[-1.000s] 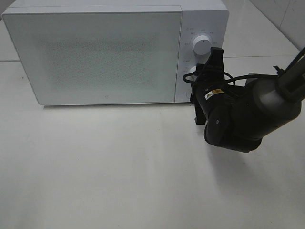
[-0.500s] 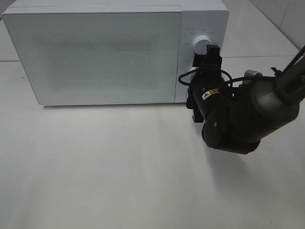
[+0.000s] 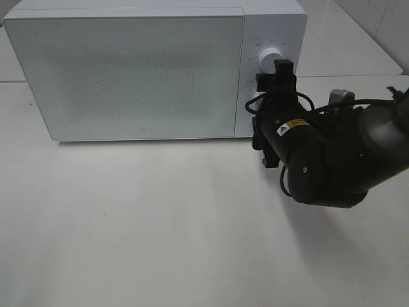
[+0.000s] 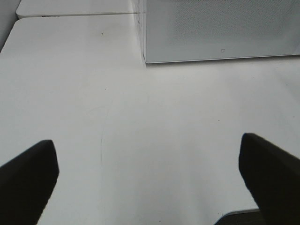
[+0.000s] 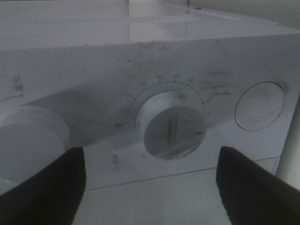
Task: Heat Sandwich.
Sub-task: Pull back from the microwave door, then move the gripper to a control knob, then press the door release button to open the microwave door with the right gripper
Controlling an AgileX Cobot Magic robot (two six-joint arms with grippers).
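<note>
The right end effector (image 5: pixel 150 150) is spread. Its two dark fingers (image 5: pixel 42 187) stand at the lower left and lower right of the right wrist view, with one white knob (image 5: pixel 171 131) between them in the centre of the frame. Neither finger touches the knob, and a free gap shows on both sides of it. On the same control panel (image 5: pixel 93 84) a second knob (image 5: pixel 28 136) lies at the left edge of that view and one flat round button (image 5: pixel 259 105) at the right, so there are two knobs and one button.

In the high view this end effector (image 3: pixel 275 73) is right of centre, close before the panel. Its thick black arm (image 3: pixel 326 160) runs down and to the right. One knob (image 3: pixel 270 59) shows just above it.

The left end effector (image 4: pixel 146 140) is also spread wide. It pinches nothing and only white table (image 4: pixel 140 131) shows between its fingers.

There is one microwave (image 3: pixel 128 70), in the upper left half of the high view, and its frosted door (image 3: pixel 128 83) is closed. Its front lower edge rests on the table. A wide stretch of table (image 3: pixel 140 230) fills the lower half of that frame, and a seam crosses the table at the far left.

The sandwich shows in no view; I cannot tell where it is.
</note>
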